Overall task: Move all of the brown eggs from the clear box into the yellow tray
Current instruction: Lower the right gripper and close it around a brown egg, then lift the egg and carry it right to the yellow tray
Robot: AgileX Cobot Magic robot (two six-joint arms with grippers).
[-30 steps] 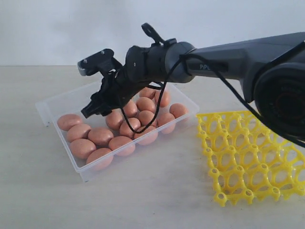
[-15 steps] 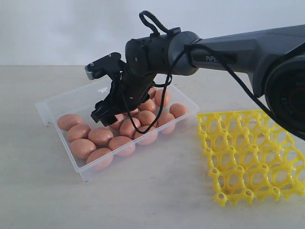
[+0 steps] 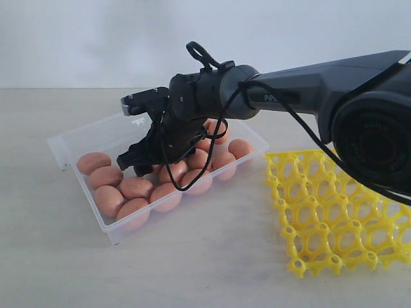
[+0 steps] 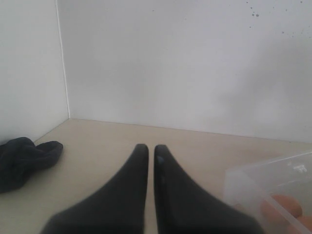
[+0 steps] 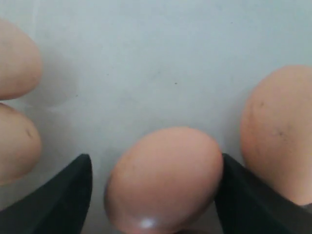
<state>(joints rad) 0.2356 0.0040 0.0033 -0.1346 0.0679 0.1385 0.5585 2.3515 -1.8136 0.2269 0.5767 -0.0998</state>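
Left of the counter: clear box, with all the brown eggs lying inside, crowded toward its near and right part.
Right of the counter: yellow tray, lying flat, near the box but not touching it.
Right claw: lowered into the box among the eggs, fingers wide apart on two sides of one brown egg; one finger at the shell, the other with a small gap, so not clamped.
Left claw: well above bare counter, fingers almost together, holding nothing.
Near the left claw: dark cloth on the counter, and one corner of the clear box.
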